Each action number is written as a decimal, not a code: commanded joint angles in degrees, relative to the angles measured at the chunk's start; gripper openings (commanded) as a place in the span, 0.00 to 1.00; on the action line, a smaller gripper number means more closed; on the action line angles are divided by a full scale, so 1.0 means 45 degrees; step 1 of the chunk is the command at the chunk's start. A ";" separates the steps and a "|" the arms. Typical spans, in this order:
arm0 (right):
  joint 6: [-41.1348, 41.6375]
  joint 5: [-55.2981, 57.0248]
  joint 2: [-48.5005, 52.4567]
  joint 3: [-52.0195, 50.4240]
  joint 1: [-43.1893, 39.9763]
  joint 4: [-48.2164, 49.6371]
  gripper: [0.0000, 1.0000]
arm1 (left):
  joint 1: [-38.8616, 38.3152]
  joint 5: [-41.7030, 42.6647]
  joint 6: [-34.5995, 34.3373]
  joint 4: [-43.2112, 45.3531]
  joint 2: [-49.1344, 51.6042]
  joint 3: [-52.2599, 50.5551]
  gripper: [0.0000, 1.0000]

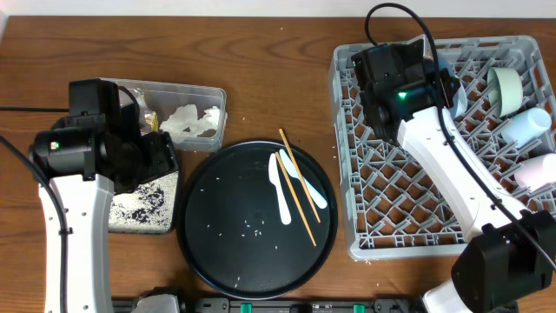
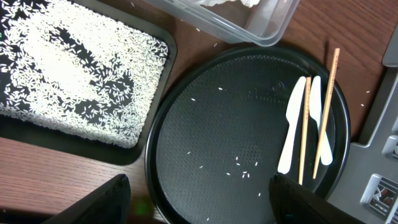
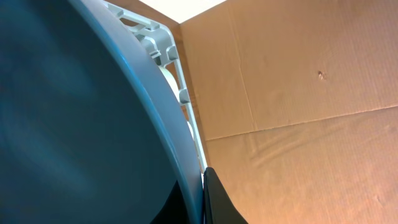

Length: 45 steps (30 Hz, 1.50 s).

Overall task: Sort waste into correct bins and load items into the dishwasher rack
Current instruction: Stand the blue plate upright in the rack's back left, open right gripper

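Because the right gripper (image 3: 198, 202) has its two dark fingers pinched on the rim of the large dark-blue dish (image 3: 74, 124), which fills most of its wrist view, the step in hand looks like seating that dish in the large square light-grey plastic dishwasher rack (image 1: 417, 217). From overhead the arm hangs over the rack's far-left corner, and the dish is almost wholly hidden beneath it, so I cannot tell whether it touches the lattice floor. To do this well, I would keep the dish on edge, lower it between two rows of upright pegs, and let go only once it leans on a peg. It should also stay well apart from the pale-green bowl (image 1: 506, 87) and the small cups (image 1: 530, 126) along the rack's right side. The left gripper (image 2: 199, 186) hovers with its fingers spread wide and nothing between them, just left of the large round black tray (image 1: 234, 226). Two white plastic knives (image 1: 281, 187) and two thin wooden chopsticks (image 1: 298, 187) lie on that tray among a few stray grains. Most of the loose white rice (image 2: 68, 74) sits in the flat black rectangular tray (image 2: 149, 134), and crumpled white napkins (image 1: 193, 122) lie in the clear rectangular plastic tub (image 1: 204, 96).
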 commanded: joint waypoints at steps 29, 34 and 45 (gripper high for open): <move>0.2268 -0.9496 0.0369 -0.0063 0.0651 -0.2244 0.62 | 0.0053 -0.0155 -0.0126 -0.0039 0.0015 0.0160 0.73; 0.2268 -0.9622 0.0369 -0.0063 0.0651 -0.2433 0.71 | 0.0053 -0.0160 -0.0126 -0.0044 0.0015 0.0160 0.73; 0.3167 -1.0083 -0.0369 -0.0058 0.0651 -0.2851 0.91 | 0.0053 -0.0160 -0.0126 -0.0044 0.0015 0.0160 0.73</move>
